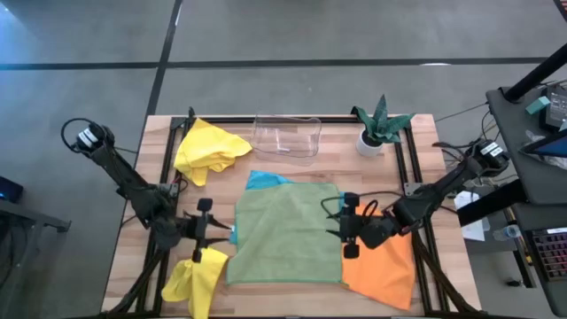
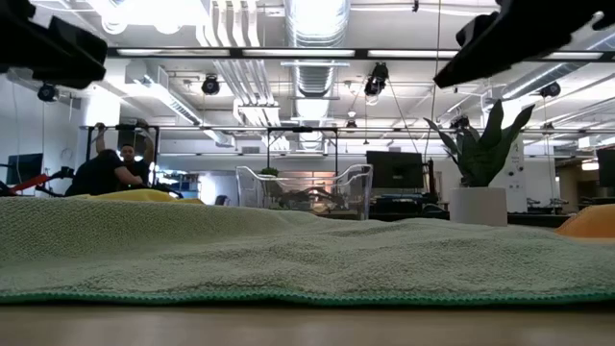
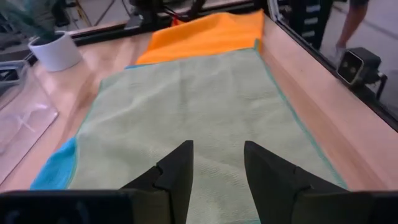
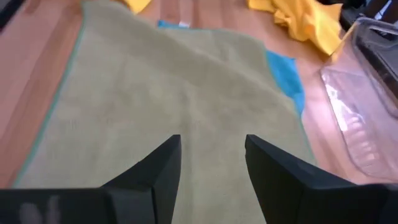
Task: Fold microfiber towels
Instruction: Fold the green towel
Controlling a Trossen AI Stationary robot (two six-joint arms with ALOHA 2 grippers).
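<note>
Looking straight down, the high view shows a sage green square microfiber towel [image 1: 288, 232] spread flat at the centre of the wooden counter [image 1: 425, 159]. It overlaps a turquoise blue microfiber towel [image 1: 263, 181] at its far corner and an orange microfiber towel [image 1: 385, 266] on the right. One crumpled bright yellow microfiber towel [image 1: 208, 149] lies near the far left corner; a second yellow towel [image 1: 197, 276] lies at the near left edge. The left gripper [image 1: 213, 232] sits at the green towel's left edge, the right gripper [image 1: 347, 229] at its right edge. A clear plastic tray [image 1: 288, 135] and a small green plant in a white pot [image 1: 379, 124] stand along the far side.

Low view: the green towel [image 2: 288, 255] fills the foreground, with tray [image 2: 307, 190] and plant [image 2: 480, 163] behind.

Left wrist view: the left gripper [image 3: 217, 168] is released, fingers apart above the green towel [image 3: 186, 106], grasping nothing.

Right wrist view: the right gripper [image 4: 211, 162] is likewise released over the green towel [image 4: 161, 81].
</note>
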